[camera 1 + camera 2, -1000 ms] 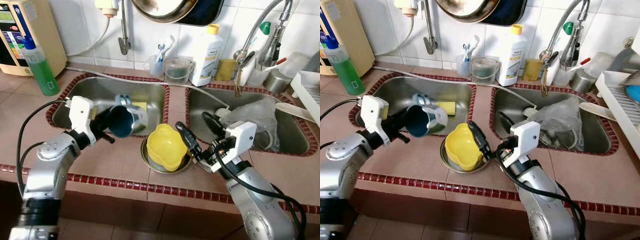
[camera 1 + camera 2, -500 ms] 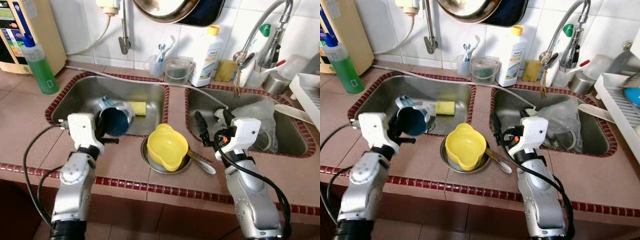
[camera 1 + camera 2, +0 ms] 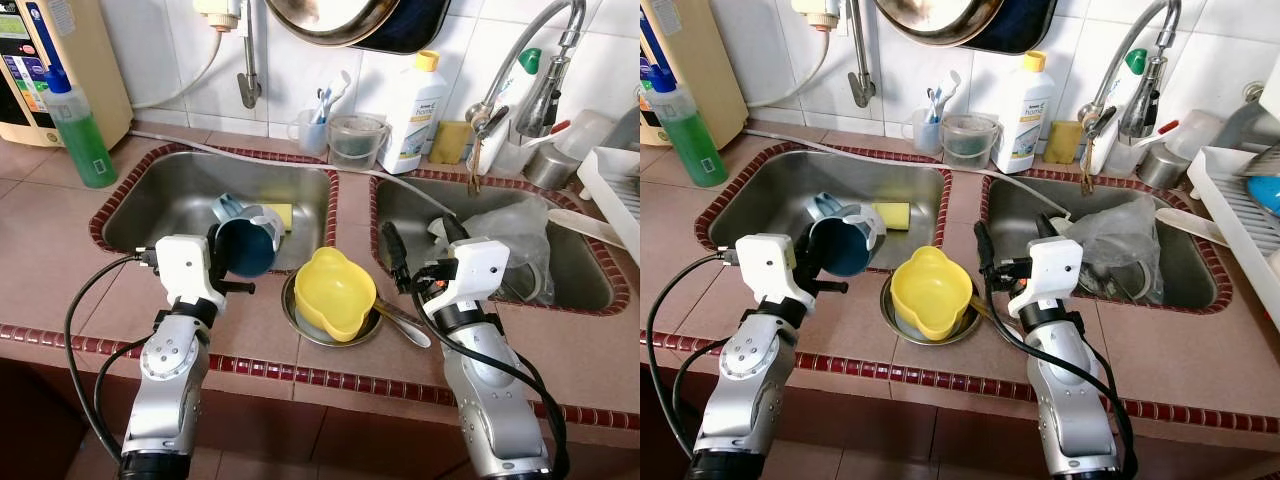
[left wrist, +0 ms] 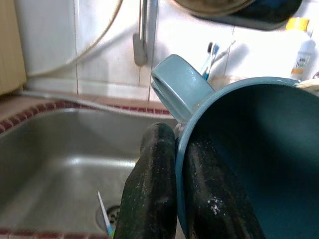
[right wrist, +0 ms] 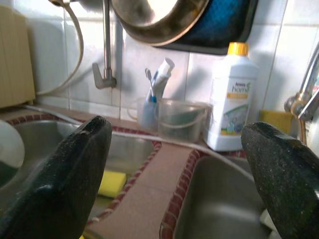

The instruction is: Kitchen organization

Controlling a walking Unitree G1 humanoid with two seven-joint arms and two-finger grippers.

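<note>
Right now the left gripper (image 4: 185, 199) has a teal mug (image 3: 243, 246) pinched by its rim, one black finger outside the wall and one inside, the two pressed close on the thin edge. The mug is tipped on its side, mouth facing the robot, handle pointing up and away, held above the near edge of the left sink basin (image 3: 160, 200). Behind it, lying in that basin, a yellow sponge (image 3: 281, 213) sits toward the right wall.

Over on the other side, the right gripper (image 3: 418, 248) is empty, its two fingers spread wide, raised above the tiled divider and the near-left corner of the right sink basin (image 3: 585, 280). Crumpled clear plastic (image 3: 510, 228) lies in that basin just beyond it.

Between the two arms, on the brown tiled counter (image 3: 60, 255), a yellow bowl (image 3: 335, 292) rests tilted in a shallow steel dish (image 3: 300, 322), and a metal spoon (image 3: 403, 322) lies with its handle on the dish's right rim and its bowl on the tiles.

Along the back wall: a green soap bottle (image 3: 79, 135) at far left, a clear cup with toothbrushes (image 3: 316, 125), a small clear plastic tub (image 3: 355, 140), a white detergent bottle with a yellow cap (image 3: 413, 100), and the curved faucet (image 3: 520, 50) at right. A white dish rack (image 3: 615, 180) sits at the far right edge.
</note>
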